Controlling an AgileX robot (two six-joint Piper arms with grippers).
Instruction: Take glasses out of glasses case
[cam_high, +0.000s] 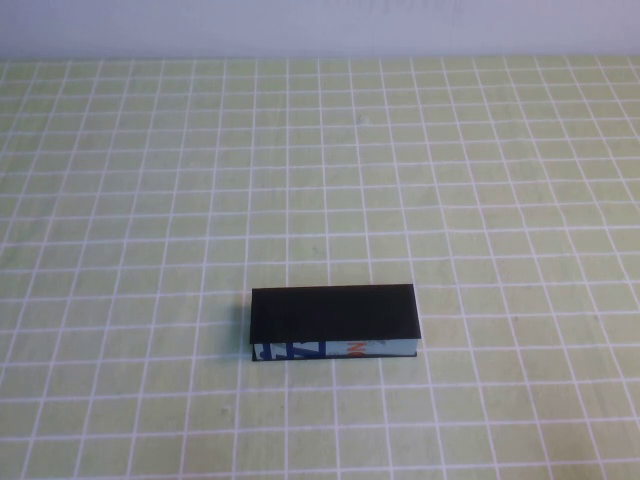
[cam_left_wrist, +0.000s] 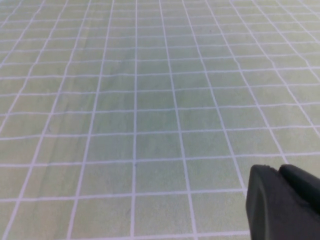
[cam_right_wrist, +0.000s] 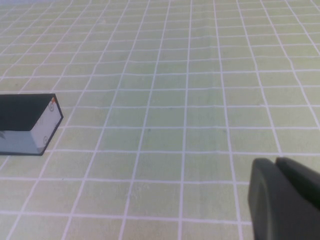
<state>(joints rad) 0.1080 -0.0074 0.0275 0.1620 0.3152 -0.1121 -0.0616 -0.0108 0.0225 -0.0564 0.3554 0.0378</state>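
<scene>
1. The glasses case (cam_high: 334, 323) lies shut in the lower middle of the high view on the green grid-lined table (cam_high: 150, 200), black lid up, white printed side facing the camera.
2. The left gripper (cam_left_wrist: 282, 202) shows only at its wrist view's lower right; its state cannot be told.
3. The right gripper (cam_right_wrist: 285, 200) sits likewise at lower right, state unclear, well apart from the case.

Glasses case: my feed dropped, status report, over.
Glasses case lid shut, flat on the checked mat; glasses not visible. Left gripper and right gripper off to their own sides, neither touching the case. Nothing in the way.
</scene>
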